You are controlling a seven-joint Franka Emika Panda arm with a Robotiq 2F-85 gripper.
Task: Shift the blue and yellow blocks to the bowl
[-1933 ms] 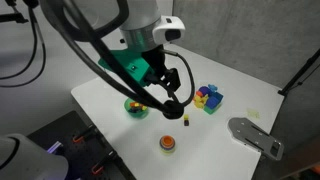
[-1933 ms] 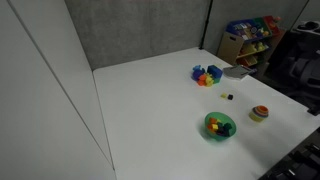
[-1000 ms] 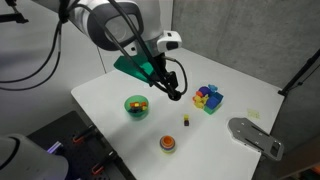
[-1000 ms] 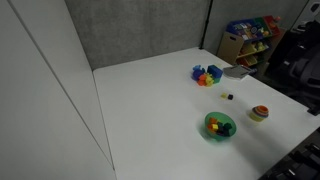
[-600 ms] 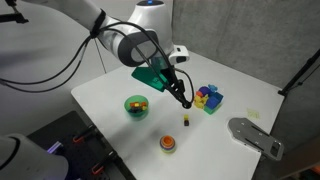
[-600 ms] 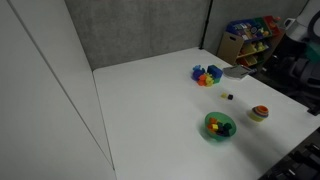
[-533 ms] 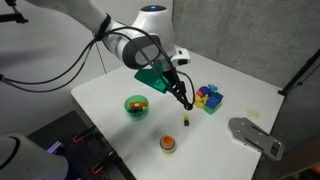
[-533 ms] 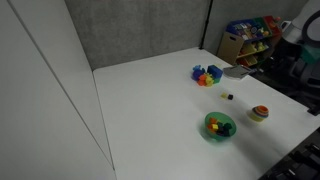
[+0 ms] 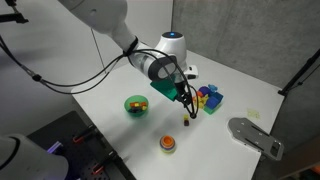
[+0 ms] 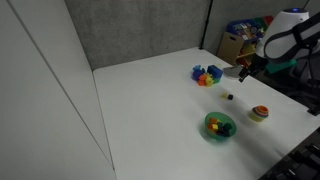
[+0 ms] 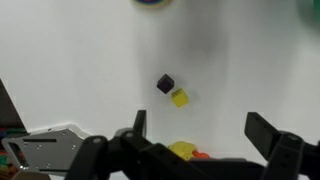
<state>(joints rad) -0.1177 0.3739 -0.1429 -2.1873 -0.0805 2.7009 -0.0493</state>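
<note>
The tiny dark-blue-and-yellow block (image 9: 186, 121) lies on the white table between the green bowl (image 9: 136, 105) and the larger block cluster (image 9: 208, 97). It also shows in the other exterior view (image 10: 229, 97) and in the wrist view (image 11: 171, 91), as a dark cube touching a yellow one. The bowl (image 10: 219, 125) holds yellow and red pieces. My gripper (image 9: 190, 108) hangs open and empty well above the table, between the cluster and the tiny block. In the wrist view my gripper (image 11: 200, 125) has its fingers (image 11: 137, 122) spread wide, with the block lying beyond them.
An orange-topped stack of cups (image 9: 167, 144) sits near the table's front edge. A grey metal plate (image 9: 255, 135) lies past the cluster, near the table's edge. The cluster (image 11: 185, 150) shows right under my gripper in the wrist view. Toy shelves (image 10: 250, 40) stand behind the table.
The arm has swung from above the bowl area towards the cluster and come down to well above the tiny block. It has now come into the second exterior view. The blocks and bowl have not moved.
</note>
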